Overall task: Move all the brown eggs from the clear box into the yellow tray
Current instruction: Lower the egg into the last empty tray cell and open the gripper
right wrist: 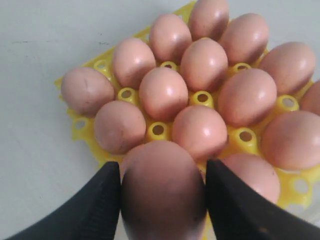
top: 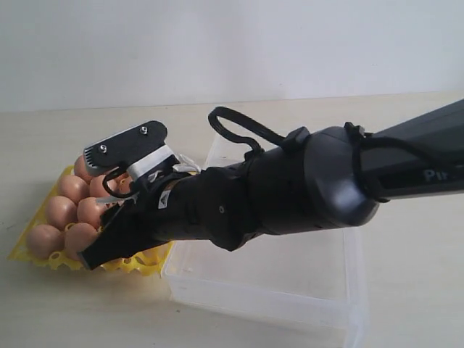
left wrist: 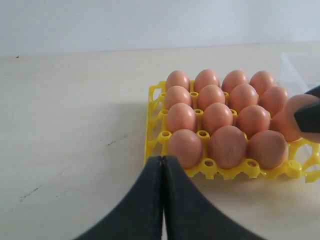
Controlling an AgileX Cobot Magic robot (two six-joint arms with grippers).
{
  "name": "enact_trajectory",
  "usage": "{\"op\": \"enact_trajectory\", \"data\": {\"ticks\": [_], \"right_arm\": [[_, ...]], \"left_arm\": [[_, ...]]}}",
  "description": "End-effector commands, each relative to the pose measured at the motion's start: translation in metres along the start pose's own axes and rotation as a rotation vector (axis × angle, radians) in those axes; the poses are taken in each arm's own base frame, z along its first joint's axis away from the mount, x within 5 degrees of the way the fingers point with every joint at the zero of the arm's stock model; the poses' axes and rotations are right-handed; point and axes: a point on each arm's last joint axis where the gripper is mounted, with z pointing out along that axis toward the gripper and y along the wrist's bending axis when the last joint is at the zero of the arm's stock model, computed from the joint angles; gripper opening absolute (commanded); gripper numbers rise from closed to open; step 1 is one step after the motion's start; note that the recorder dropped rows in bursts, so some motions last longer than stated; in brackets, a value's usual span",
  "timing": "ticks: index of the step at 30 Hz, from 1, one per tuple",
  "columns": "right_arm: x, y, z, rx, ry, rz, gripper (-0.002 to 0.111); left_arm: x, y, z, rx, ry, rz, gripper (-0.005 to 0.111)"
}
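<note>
The yellow tray [top: 25, 255] [left wrist: 153, 125] [right wrist: 81, 131] lies on the table, most cups filled with brown eggs [top: 61, 210] [left wrist: 218, 118] [right wrist: 163, 94]. My right gripper [top: 109, 197] [right wrist: 162, 167] reaches across over the tray's box-side edge, shut on one brown egg [right wrist: 162, 200] [left wrist: 296, 106] held between its black fingers [right wrist: 102, 200]. Whether that egg touches a cup is hidden. The clear box [top: 290, 290] [left wrist: 300, 65] sits right of the tray; its visible part holds no eggs. My left gripper [left wrist: 163, 159] is shut with nothing in it, held up away from the tray.
The right arm's thick black wrist and cable loop [top: 239, 138] cover the box's left part and the tray's right columns in the exterior view. Bare beige table [left wrist: 75, 125] spreads left of the tray. A white wall stands behind.
</note>
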Motion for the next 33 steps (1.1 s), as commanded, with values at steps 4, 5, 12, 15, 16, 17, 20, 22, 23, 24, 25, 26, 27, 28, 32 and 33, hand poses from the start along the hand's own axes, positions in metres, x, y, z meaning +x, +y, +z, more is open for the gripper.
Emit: {"op": "enact_trajectory", "data": {"ticks": [4,5,12,15,16,17,20,22,23,24,25,26,27,28,32,33], "right_arm": [[-0.001,-0.008,0.0,0.042,-0.092,0.141,0.0],[-0.002,-0.009,0.0,0.043,-0.103,0.161,0.0],[0.004,-0.01,0.008,0.054,-0.095,0.164,0.0],[0.009,-0.011,0.012,0.059,-0.079,0.182,0.0],[0.01,-0.012,0.013,0.061,-0.077,0.195,0.0],[0.012,-0.012,0.015,0.062,-0.072,0.199,0.0],[0.015,-0.012,0.018,0.064,-0.063,0.199,0.0],[0.016,-0.012,0.019,0.066,-0.061,0.199,0.0],[0.016,-0.012,0.019,0.066,-0.061,0.199,0.0],[0.017,-0.012,0.019,0.066,-0.059,0.199,0.0],[0.016,-0.012,0.019,0.066,-0.059,0.199,0.0],[0.017,-0.012,0.019,0.066,-0.057,0.199,0.0],[0.017,-0.012,0.019,0.066,-0.057,0.199,0.0],[0.017,-0.012,0.019,0.066,-0.057,0.199,0.0],[0.017,-0.012,0.019,0.066,-0.057,0.199,0.0],[0.017,-0.012,0.019,0.066,-0.057,0.199,0.0]], "left_arm": [[-0.002,0.0,-0.001,-0.002,-0.019,0.0,0.0],[-0.002,0.0,-0.001,-0.002,-0.019,0.0,0.0],[-0.002,0.0,-0.001,-0.002,-0.019,0.0,0.0],[-0.002,0.0,-0.001,-0.002,-0.019,0.0,0.0],[-0.002,0.0,-0.001,-0.002,-0.019,0.0,0.0],[-0.002,0.0,-0.001,-0.002,-0.019,0.0,0.0],[-0.002,0.0,-0.001,-0.002,-0.019,0.0,0.0],[-0.002,0.0,-0.001,-0.002,-0.019,0.0,0.0],[-0.002,0.0,-0.001,-0.002,-0.019,0.0,0.0],[-0.002,0.0,-0.001,-0.002,-0.019,0.0,0.0],[-0.002,0.0,-0.001,-0.002,-0.019,0.0,0.0],[-0.002,0.0,-0.001,-0.002,-0.019,0.0,0.0],[-0.002,0.0,-0.001,-0.002,-0.019,0.0,0.0],[-0.002,0.0,-0.001,-0.002,-0.019,0.0,0.0],[-0.002,0.0,-0.001,-0.002,-0.019,0.0,0.0],[-0.002,0.0,-0.001,-0.002,-0.019,0.0,0.0]]}}
